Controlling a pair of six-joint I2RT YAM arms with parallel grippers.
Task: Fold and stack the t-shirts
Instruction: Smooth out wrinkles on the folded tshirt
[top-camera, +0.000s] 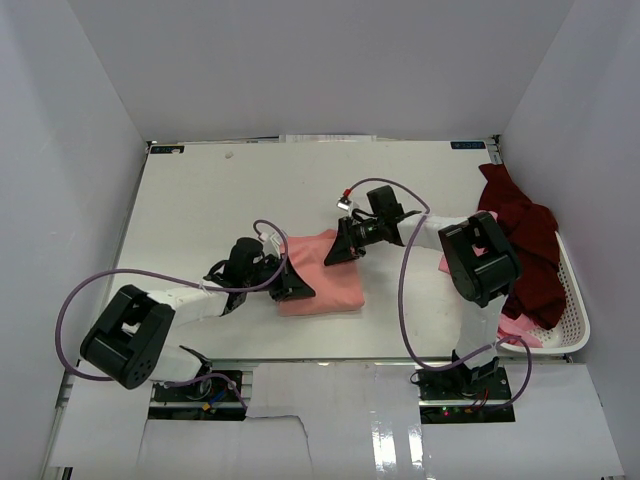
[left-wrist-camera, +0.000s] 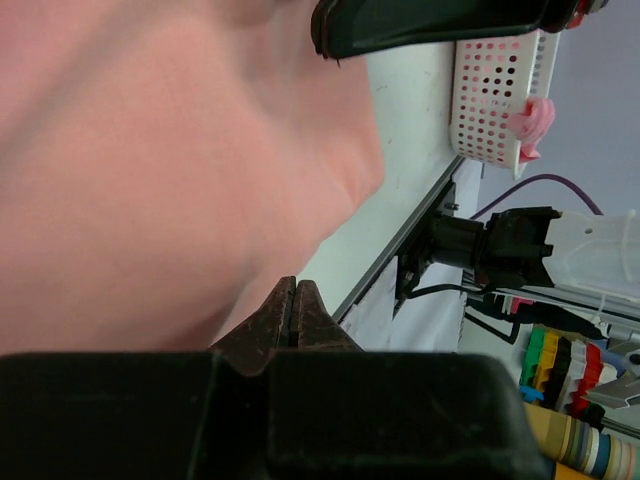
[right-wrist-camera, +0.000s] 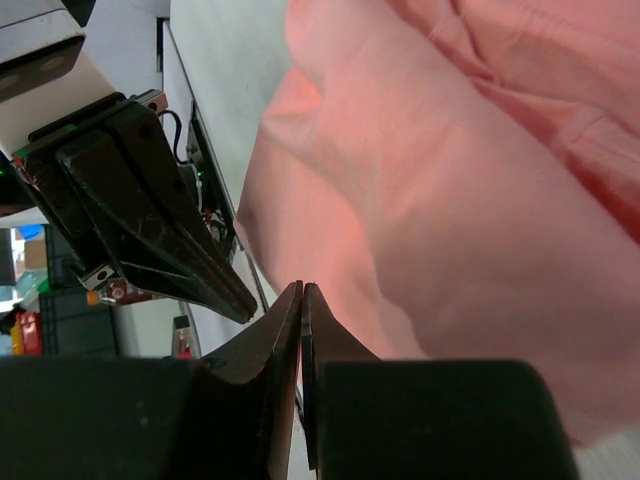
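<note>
So the left gripper (top-camera: 297, 290) is down low at the near-left edge of the salmon-pink t-shirt (top-camera: 322, 275). Its wrist view shows the jaws pressed together, tips right by the cloth's edge with the pink fabric filling most of that view.

The shirt itself is folded into a rough rectangle, lying flat around the middle of the white tabletop (top-camera: 220, 200), a bit toward the near side.

The right gripper (top-camera: 333, 256) reaches in from the right and sits over the shirt's far-right part. Its jaws are together too, tips down at the fabric. I can't tell if either gripper has any cloth pinched. The two grippers are near each other, and each one shows up in the other's wrist camera.

Over at the right edge there's the white slotted basket (top-camera: 577, 300). A dark maroon t-shirt (top-camera: 525, 235) is heaped in it and spills out over the far end. A lighter pink t-shirt (top-camera: 518, 325) pokes out at the near end.
</note>
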